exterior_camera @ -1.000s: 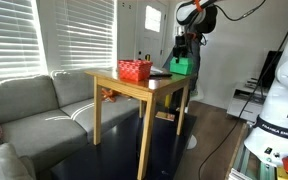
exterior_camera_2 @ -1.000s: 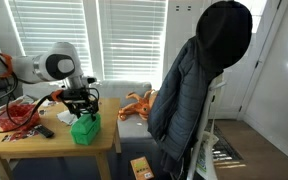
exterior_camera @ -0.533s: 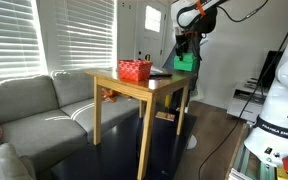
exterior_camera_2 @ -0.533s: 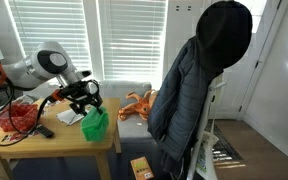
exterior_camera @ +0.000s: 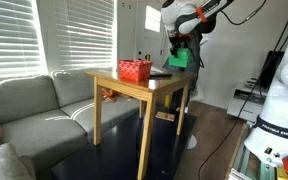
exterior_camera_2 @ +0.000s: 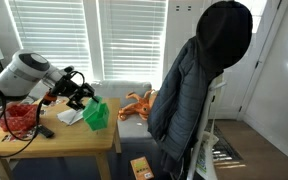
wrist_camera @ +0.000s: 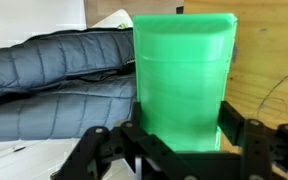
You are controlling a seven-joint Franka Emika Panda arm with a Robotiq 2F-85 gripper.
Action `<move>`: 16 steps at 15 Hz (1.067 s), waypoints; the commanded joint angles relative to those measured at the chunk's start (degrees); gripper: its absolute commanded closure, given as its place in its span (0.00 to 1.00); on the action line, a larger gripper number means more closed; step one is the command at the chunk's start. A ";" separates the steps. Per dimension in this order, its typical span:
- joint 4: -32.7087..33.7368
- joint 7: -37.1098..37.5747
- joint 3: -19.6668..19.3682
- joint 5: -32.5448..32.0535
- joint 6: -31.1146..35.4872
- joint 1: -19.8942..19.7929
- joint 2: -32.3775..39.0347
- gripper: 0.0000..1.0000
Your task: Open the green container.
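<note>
One hand (wrist_camera: 181, 136) clamps the green container (wrist_camera: 184, 70) above the tabletop (exterior_camera_2: 74, 140). In the wrist view its long axis points toward 12 o'clock.

arm (exterior_camera_2: 29, 72): there it is, glossy white, fat rounded shells, dark seams showing at the joints.
gripper (wrist_camera: 179, 140): matte black all over, blocky linked fingers filling the wrist view's lower edge.
cables (exterior_camera_2: 62, 73): thin, black, looping beside the wrist.
</note>
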 commanded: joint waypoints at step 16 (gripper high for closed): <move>-2.09 8.44 2.83 -11.53 -4.44 2.63 1.03 0.50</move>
